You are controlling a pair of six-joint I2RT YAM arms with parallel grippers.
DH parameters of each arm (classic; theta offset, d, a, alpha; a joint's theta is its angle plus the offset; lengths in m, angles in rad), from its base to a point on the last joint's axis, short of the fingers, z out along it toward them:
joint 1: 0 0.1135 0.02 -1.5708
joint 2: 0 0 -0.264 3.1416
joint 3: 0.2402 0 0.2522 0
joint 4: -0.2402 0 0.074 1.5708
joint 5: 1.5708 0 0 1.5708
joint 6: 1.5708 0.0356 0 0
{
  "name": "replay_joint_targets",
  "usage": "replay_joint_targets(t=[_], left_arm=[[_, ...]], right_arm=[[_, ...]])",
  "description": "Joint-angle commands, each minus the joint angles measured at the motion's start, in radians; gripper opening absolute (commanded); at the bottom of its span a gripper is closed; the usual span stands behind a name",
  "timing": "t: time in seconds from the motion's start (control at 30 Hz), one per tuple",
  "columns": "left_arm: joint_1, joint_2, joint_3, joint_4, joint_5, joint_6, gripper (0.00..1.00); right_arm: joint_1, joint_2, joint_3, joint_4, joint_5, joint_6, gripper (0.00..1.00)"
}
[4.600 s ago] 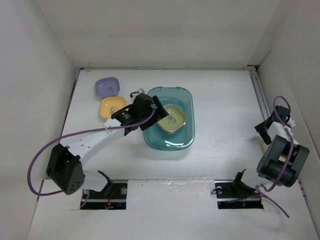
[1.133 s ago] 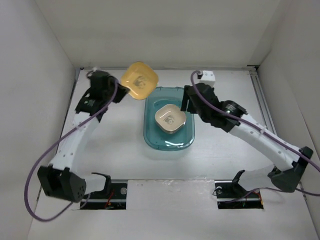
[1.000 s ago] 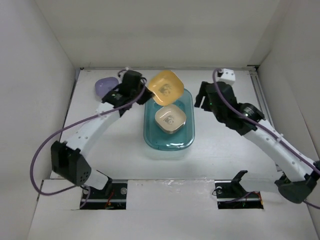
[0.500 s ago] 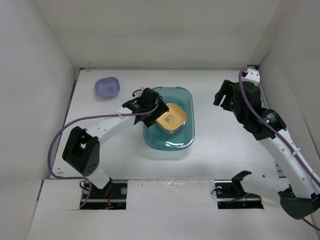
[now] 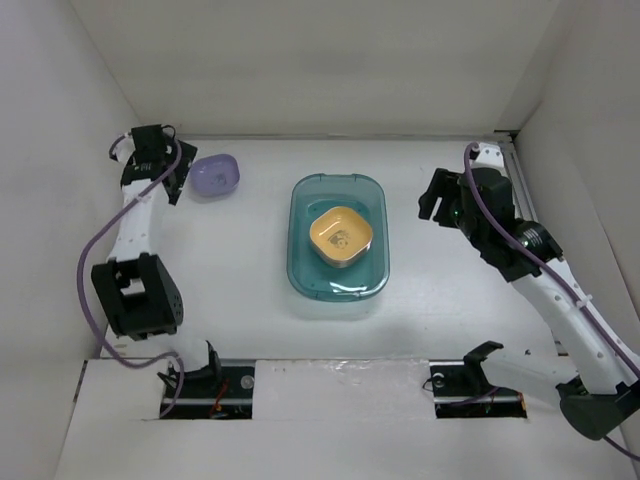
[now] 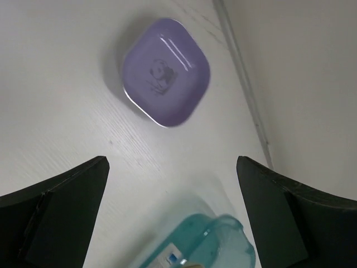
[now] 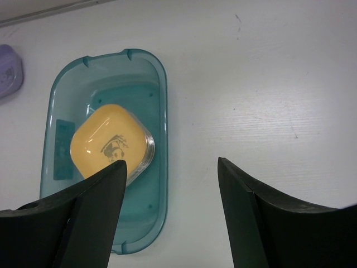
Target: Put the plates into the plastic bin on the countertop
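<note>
The teal plastic bin (image 5: 337,287) stands mid-countertop and holds a stack of plates with the orange-yellow plate (image 5: 339,234) on top. The purple plate (image 5: 215,175) lies on the countertop (image 5: 230,270) at the back left. My left gripper (image 5: 170,168) is open and empty, just left of the purple plate. In the left wrist view the purple plate (image 6: 164,70) lies ahead of my open left gripper (image 6: 173,223), with a bin corner (image 6: 209,245) below. My right gripper (image 5: 437,200) is open and empty, right of the bin. The right wrist view shows the bin (image 7: 159,111) and the orange-yellow plate (image 7: 109,142).
White walls enclose the countertop on the left, back and right. The left wall (image 5: 70,170) is close behind my left gripper. A metal rail (image 5: 520,180) runs along the right edge. The purple plate's edge (image 7: 8,75) shows at the left of the right wrist view.
My left gripper set the orange-yellow plate on the stack in the bin, let go, and swung to the back left beside the purple plate. My right arm rose and turned.
</note>
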Motion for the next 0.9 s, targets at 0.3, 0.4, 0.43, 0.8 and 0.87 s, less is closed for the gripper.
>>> replay_joint_targets(t=[0.3,0.4,0.43,0.8,0.87], left_arm=[[0.116,0.497,0.285,-0.030,0.125,0.096,1.00],[0.116,0.534,0.307,-0.030,0.112,0.086,1.00],[0.116,0.534,0.307,-0.030,0.103,0.086,1.00],[0.097,0.644,0.304,-0.079,0.060,0.075,0.71],[0.088,0.653,0.289,-0.070,0.079,0.075,0.51]], right_arm=[[0.006,-0.084,-0.069,0.105,-0.073,-0.027,0.72],[0.006,-0.115,-0.069,0.105,-0.073,-0.036,0.72],[0.006,-0.115,-0.069,0.105,-0.073,-0.036,0.72],[-0.022,-0.182,-0.059,0.086,-0.064,-0.073,0.72],[-0.032,-0.183,-0.059,0.086,-0.064,-0.073,0.72]])
